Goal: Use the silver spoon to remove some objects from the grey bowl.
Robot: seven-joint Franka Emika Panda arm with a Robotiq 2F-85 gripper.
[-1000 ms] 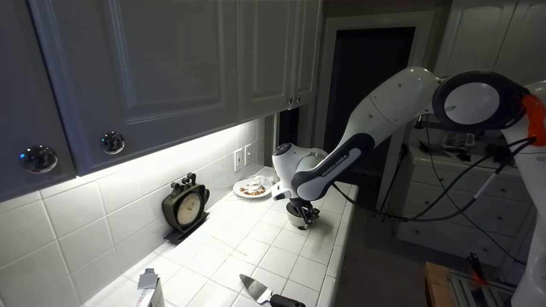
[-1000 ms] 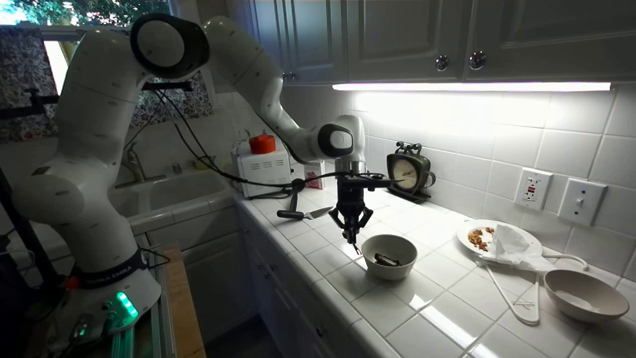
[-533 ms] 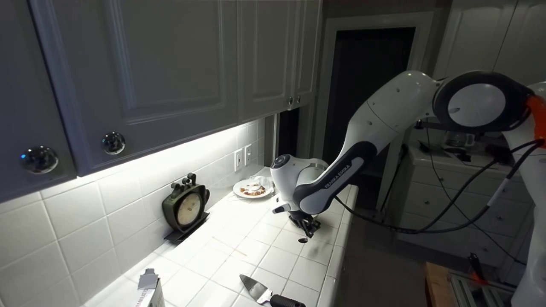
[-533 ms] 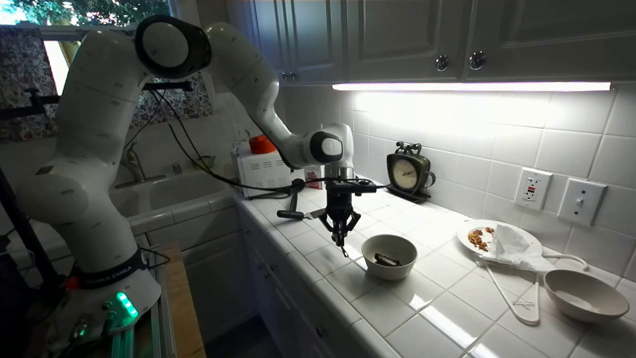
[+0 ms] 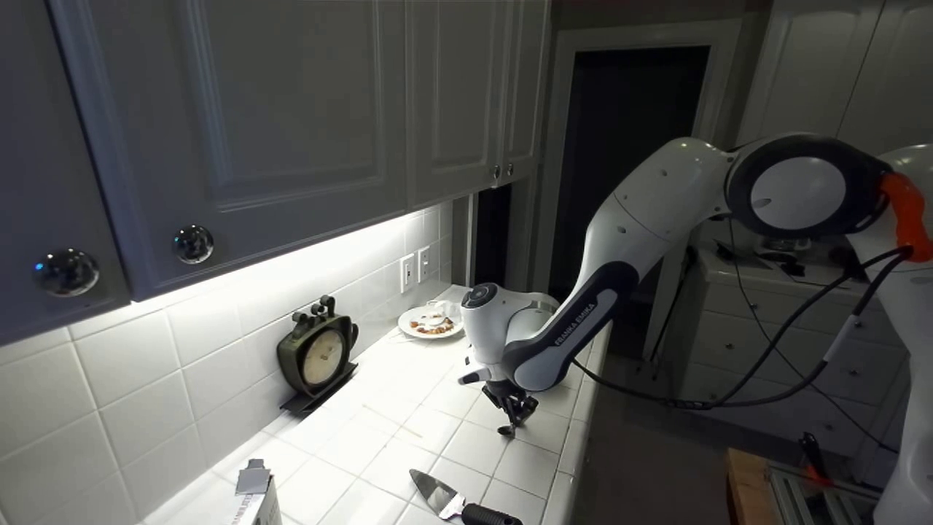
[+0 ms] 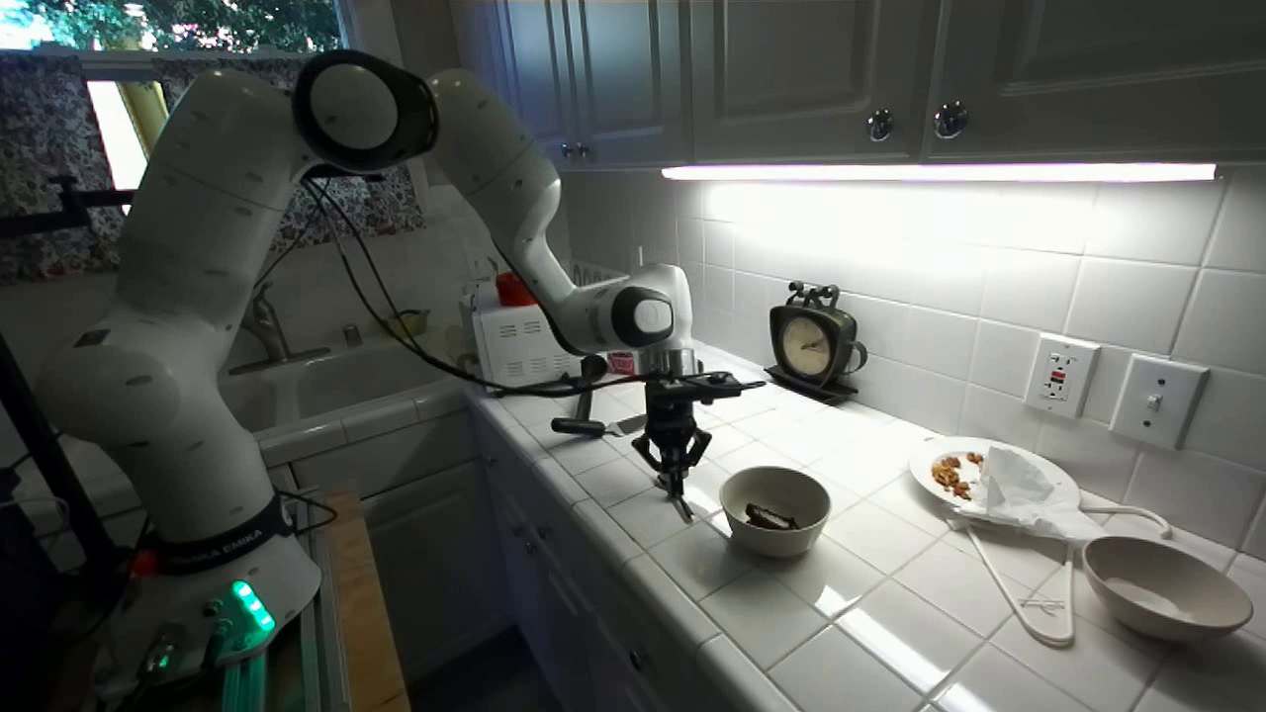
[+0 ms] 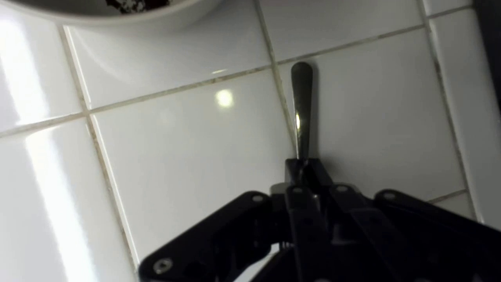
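We've got the silver spoon [image 7: 303, 109] clamped, lined up roughly lengthwise with the counter [image 6: 762, 613]

The gripper [image 7: 303, 168] has its jaws clenched right on the spoon, and the whole lot hangs low over the tile. Whether metal actually meets tile, we can't tell, but the handle's shadow sits right beside it.

Direction-wise: in the wrist view we see the handle running nearly straight up out of the jaws, rounded end leading. So the long axis goes more or less with the front edge [image 7: 469, 98], just skewed a bit off the grout lines. The scoop end [image 5: 506, 431] goes the opposite way; we get it as a dark oval under the jaws in an exterior view, while in the wrist view it's mostly hidden behind them.

The grey bowl [image 6: 776, 542] is near the handle tip, with a gap between, over on the wall side. We can make out dark pieces [image 6: 769, 518] inside it. The wrist view only catches a slice of it, top left, and the handle points past that slice, not at it.

As for room, we've got a strip of tile between spoon and front edge, and a much wider stretch toward the wall [image 6: 974, 287]. On the scoop side a cake server [image 5: 470, 513] lies flat, well apart. Past the grey bowl sit the white plate [image 6: 922, 465] and a second bowl [image 6: 1167, 564]. A green dial-faced thing [image 5: 324, 357] stands by the wall.
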